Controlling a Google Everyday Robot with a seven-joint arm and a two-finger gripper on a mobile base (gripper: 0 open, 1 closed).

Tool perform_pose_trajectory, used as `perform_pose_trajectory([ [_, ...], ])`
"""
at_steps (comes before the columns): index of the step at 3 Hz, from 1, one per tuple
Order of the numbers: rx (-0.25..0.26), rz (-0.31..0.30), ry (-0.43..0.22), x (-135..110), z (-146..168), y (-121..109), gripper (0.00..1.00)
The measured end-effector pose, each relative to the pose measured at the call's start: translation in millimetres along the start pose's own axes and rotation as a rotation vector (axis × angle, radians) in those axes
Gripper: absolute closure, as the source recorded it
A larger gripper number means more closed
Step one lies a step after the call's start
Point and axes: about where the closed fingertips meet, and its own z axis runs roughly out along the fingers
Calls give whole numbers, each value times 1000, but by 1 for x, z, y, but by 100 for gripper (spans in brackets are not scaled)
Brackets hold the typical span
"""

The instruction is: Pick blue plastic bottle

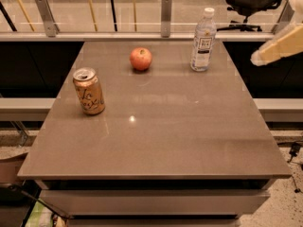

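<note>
The blue plastic bottle (203,40) stands upright near the far right edge of the table; it is clear, with a white cap and a white label with dark print. My gripper (259,56) comes in from the right edge of the view as a pale shape. It hangs in the air to the right of the bottle, beyond the table's right edge, about level with the bottle's top, and does not touch it.
A red apple (141,58) sits at the far middle of the grey table (156,141). An orange-tan drink can (89,91) stands at the left. A glass railing (163,13) runs behind the table, with an office chair (251,1) beyond it.
</note>
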Motion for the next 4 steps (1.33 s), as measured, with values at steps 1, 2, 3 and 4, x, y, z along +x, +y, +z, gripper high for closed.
perform_pose_trajectory([
  [1, 3, 103, -113, 6, 27, -16, 0],
  [2, -1, 193, -216, 5, 54, -30, 0],
  [3, 8, 250, -293, 1, 77, -44, 0],
  [4, 29, 310, -310, -7, 117, -69, 0],
])
